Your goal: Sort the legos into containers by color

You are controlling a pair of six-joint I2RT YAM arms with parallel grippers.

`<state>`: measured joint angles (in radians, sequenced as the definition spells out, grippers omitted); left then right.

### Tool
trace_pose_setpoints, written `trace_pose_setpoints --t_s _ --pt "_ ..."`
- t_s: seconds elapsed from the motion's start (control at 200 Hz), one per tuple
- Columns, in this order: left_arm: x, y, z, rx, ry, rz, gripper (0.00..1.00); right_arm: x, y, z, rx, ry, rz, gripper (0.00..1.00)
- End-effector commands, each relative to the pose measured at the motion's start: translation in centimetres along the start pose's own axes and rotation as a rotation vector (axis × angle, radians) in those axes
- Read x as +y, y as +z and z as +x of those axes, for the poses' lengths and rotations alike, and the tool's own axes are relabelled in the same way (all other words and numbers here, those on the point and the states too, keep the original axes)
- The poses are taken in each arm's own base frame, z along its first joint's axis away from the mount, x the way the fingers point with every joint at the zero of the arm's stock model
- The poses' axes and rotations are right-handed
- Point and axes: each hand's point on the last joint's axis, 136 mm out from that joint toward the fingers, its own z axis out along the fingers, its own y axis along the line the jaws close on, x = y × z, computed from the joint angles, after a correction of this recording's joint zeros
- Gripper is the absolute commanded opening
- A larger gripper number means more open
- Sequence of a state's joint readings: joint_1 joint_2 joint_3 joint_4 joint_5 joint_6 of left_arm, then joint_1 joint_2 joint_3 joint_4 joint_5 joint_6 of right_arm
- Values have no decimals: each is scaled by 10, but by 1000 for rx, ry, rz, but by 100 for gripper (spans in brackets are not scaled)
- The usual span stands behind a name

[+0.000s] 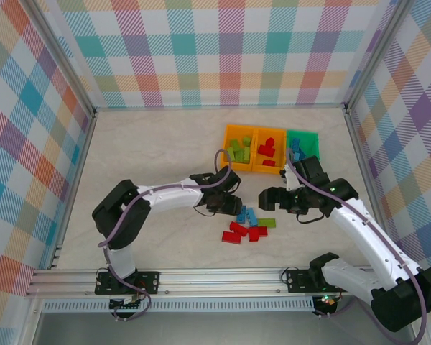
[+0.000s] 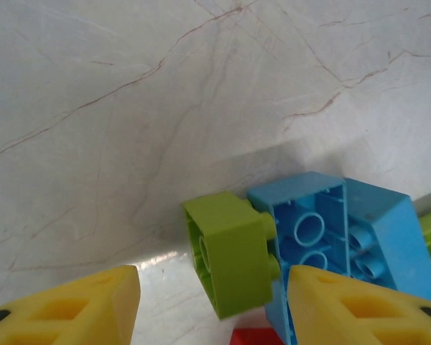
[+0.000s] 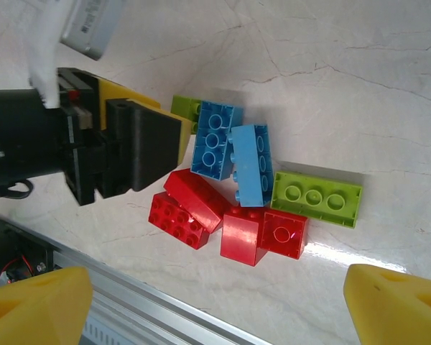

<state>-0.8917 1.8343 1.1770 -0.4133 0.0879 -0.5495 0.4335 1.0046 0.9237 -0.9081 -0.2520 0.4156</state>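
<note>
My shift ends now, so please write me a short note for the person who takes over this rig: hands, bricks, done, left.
Left hand: open, fingers on both sides of a small lime brick, no grip yet.
Right hand: open, empty, near the loose pile.
Done: some lime bricks in the left orange bin, red in the middle orange bin, blue in the green bin.
Left: two blue, two lime, about four red bricks.

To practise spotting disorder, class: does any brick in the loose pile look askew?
Yes. The lime green brick lies tipped on its side, studs pointing sideways toward a blue brick, which is also tipped, showing its hollow underside.
</note>
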Motion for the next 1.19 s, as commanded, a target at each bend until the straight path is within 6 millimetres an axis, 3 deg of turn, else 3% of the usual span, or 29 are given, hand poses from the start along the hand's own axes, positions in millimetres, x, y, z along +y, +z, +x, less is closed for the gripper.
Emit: trace_pose_setpoints --t_s 0.0,0.185,0.36,0.48,0.585,0.7,0.87,0.965,1.1,1.19 --pt "-11 5 -4 -7 32 22 49 3 1 0 2 10 -9 91" --pt "-4 10 -2 0 39 -7 31 4 0 -1 -4 16 -13 92" --pt "2 6 -5 -22 59 -39 21 7 -2 -4 -9 17 -19 92" --pt "1 -9 -14 -66 78 -47 19 8 -4 -6 -17 15 -20 92" --pt "-3 -35 -30 -143 84 -34 19 8 -6 -6 -23 13 -18 93" --pt "3 -64 -64 -262 72 -54 20 10 -7 -9 -34 13 -27 93" --pt "9 -90 -138 -476 106 -109 21 13 -8 -10 -39 10 -38 94" --pt "7 -89 -182 -567 124 -104 21 13 -10 -9 -41 9 -38 94" --pt "5 -67 -234 -615 126 -94 21 14 -14 -8 -57 12 -46 94" --pt "-5 -55 -255 -621 158 -72 27 14 -18 -7 -69 16 -47 94"
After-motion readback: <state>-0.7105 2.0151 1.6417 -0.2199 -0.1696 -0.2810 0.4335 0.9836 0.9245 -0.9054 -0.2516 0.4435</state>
